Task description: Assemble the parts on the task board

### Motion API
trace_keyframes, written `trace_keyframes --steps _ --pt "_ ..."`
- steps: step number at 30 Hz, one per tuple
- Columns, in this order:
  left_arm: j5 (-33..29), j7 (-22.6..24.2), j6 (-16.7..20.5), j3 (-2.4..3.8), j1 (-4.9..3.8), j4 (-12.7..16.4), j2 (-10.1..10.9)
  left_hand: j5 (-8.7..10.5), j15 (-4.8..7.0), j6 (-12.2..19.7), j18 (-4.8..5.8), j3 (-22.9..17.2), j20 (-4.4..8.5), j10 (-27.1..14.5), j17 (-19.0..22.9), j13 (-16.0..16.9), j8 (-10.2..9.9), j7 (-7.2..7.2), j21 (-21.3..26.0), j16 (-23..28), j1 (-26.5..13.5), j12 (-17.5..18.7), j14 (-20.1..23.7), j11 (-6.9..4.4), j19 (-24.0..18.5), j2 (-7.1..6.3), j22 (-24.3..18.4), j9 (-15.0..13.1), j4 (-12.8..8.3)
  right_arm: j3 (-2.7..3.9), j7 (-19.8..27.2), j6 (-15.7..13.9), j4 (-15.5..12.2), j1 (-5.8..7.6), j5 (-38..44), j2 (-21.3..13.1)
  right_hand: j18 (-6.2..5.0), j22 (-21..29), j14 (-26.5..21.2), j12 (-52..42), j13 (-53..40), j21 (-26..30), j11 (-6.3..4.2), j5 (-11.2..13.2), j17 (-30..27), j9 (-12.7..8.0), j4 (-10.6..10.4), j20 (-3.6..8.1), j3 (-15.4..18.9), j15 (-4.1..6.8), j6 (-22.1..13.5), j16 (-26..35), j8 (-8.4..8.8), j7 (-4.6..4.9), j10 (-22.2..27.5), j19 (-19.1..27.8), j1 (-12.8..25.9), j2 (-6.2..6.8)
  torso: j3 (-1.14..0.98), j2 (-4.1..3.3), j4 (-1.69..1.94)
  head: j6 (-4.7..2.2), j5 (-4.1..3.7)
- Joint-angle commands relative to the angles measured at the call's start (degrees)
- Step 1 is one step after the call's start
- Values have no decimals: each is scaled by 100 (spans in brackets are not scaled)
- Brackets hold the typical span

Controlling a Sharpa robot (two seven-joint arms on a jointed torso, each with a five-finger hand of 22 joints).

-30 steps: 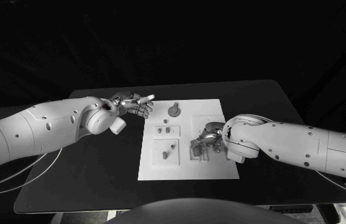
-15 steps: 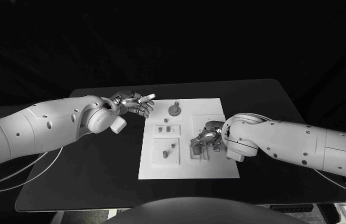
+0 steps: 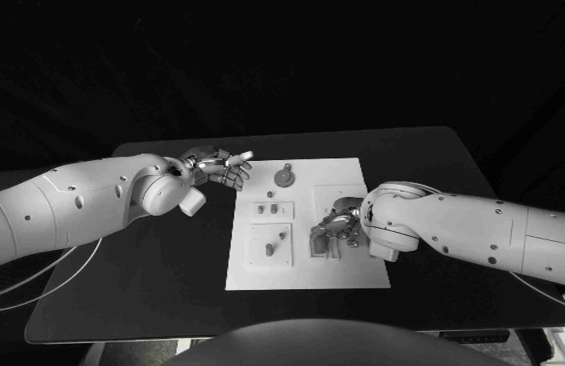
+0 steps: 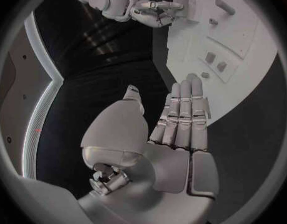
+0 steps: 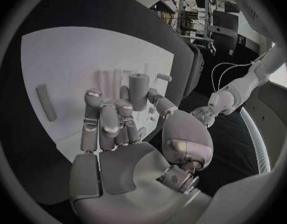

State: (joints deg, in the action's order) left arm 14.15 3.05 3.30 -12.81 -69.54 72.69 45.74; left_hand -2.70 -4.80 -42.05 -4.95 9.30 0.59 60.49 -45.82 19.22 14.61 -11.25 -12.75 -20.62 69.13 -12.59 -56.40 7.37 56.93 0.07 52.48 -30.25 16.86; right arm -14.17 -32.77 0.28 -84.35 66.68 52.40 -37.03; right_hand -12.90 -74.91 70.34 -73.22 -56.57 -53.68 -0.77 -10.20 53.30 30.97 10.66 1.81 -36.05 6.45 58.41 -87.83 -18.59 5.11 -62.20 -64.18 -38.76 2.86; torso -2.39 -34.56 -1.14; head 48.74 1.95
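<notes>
Both hands are over the black table (image 3: 141, 284), one busy and one idle. Over on the robot's left, the left hand (image 3: 218, 168) hangs above the bare tabletop just off the far left corner of the white task board (image 3: 353, 276), fingers stretched out side by side and holding nothing; the left wrist view shows the same flat, extended fingers (image 4: 183, 114) with the thumb off to the side.

Down on the board itself is the right hand (image 3: 335, 227), over the near-right block of fittings, fingers curled downward among them. From the right wrist view its fingertips (image 5: 109, 124) bend in close to an upright grey cylinder (image 5: 138, 90) held between thumb and fingers, with a few thin pegs just beside it.

Elsewhere on the board, a round part with a stem (image 3: 284, 178) sits near the far edge. Two small parts (image 3: 272, 211) stand in a raised plate left of centre, and a slanted part (image 3: 271, 249) lies in the plate nearer the robot.
</notes>
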Motion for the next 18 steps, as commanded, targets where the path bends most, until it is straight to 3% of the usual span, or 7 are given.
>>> trace_keyframes --steps 1,18 --pt "-6 21 -86 4 -5 16 -5 -20 -38 40 -63 -32 -3 -32 -6 -9 -23 -121 22 35 -60 14 21 4 -46 -7 -2 8 9 -1 -35 189 15 -17 -38 22 -210 -32 -56 -22 4 19 -9 9 -8 -8 -28 -10 -2 22 19 -23 25 32 44 19 67 18 -1 -2 1 12 -3" --pt "-6 12 -113 4 -5 28 7 -20 -40 47 -63 -42 -5 -37 -9 -10 -25 -124 25 40 -71 15 25 6 -51 -13 -2 10 9 -1 -32 193 149 -72 439 107 -210 -38 -99 -23 4 21 -4 11 -64 -13 -14 -10 -18 18 4 -24 37 37 66 38 73 40 -9 -3 -4 28 23"
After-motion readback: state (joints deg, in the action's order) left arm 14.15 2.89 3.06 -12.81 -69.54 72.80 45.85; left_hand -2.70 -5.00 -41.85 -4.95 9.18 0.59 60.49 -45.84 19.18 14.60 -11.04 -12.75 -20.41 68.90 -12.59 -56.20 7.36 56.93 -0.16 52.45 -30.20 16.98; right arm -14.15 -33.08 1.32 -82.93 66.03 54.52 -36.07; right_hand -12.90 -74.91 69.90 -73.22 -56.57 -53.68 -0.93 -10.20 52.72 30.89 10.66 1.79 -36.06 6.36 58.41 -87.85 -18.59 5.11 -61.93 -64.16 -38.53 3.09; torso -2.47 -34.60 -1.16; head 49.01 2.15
